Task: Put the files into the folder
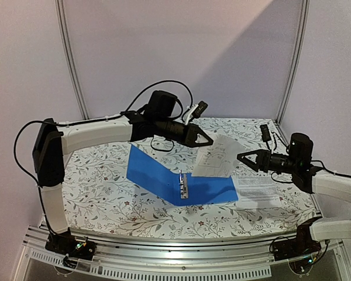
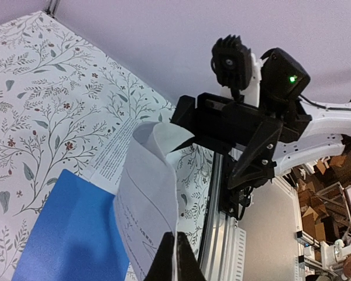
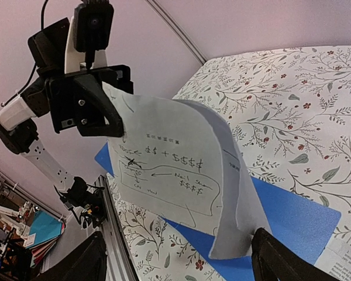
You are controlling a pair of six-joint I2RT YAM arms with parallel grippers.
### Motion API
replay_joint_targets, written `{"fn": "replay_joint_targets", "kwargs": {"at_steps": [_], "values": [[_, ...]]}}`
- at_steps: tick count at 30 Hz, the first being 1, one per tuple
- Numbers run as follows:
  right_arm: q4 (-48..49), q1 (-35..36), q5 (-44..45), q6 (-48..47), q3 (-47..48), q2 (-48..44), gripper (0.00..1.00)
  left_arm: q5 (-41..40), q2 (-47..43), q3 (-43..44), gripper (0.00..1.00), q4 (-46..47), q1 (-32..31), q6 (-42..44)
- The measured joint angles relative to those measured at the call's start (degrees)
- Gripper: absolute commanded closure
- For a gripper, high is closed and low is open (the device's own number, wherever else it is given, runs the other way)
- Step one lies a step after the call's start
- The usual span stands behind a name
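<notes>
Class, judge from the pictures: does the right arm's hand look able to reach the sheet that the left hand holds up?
Probably yes. The right hand stands open, facing the sheet hanging from the left hand over the folder, with nothing between them.

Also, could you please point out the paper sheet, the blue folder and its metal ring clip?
paper sheet point(image 3: 169, 158): right wrist view, middle of the written face.
blue folder point(image 1: 149, 167): top external view, bare left cover.
metal ring clip point(image 1: 183, 185): top external view, middle of the clip.
</notes>
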Motion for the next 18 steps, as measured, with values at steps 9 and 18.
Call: {"fn": "replay_joint_targets", "kwargs": {"at_steps": [9, 18], "values": [[0.11, 0.31, 0.83, -1.53, 1.20, 5.03, 0.16, 3.54, -2.80, -1.99, 1.00, 2.51, 0.15, -2.21], [3.10, 0.52, 0.09, -1.18, 1.18, 7.32, 0.28, 5.86, -5.60, -3.63, 1.00, 5.84, 0.15, -4.42]]}}
